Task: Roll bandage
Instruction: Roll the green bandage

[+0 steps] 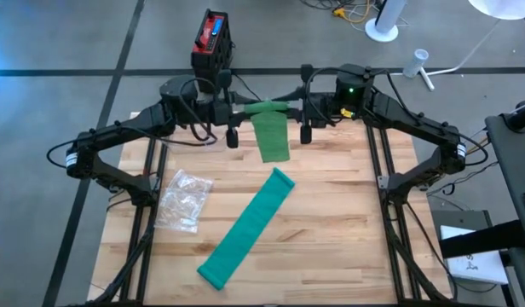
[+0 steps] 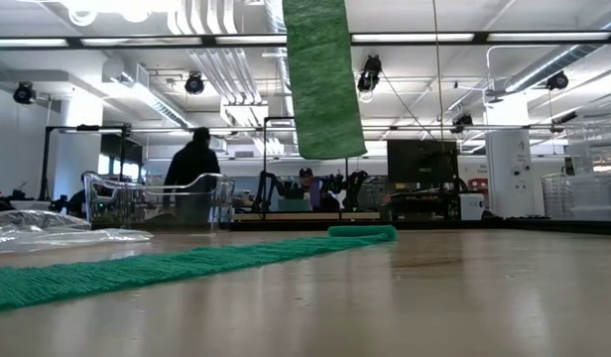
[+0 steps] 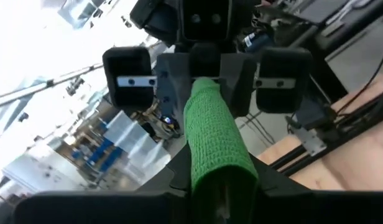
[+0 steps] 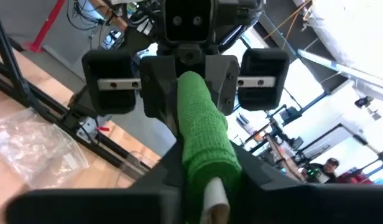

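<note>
High view: both grippers (aloft) pinch bandage (image 1: 268, 119).

Black cabled arms (image 1: 126, 128) (white-banded)

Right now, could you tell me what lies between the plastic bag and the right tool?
A teal strip lies stretched across the wooden table between the plastic bag and right tool, per the high view.

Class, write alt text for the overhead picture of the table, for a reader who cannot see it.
Two dark robot arms meet at the table's far edge, the left tool and right tool each shut on an end of a green bandage roll. A separate teal strip lies diagonally across the wooden table. A clear plastic wrapper lies to its left.
</note>
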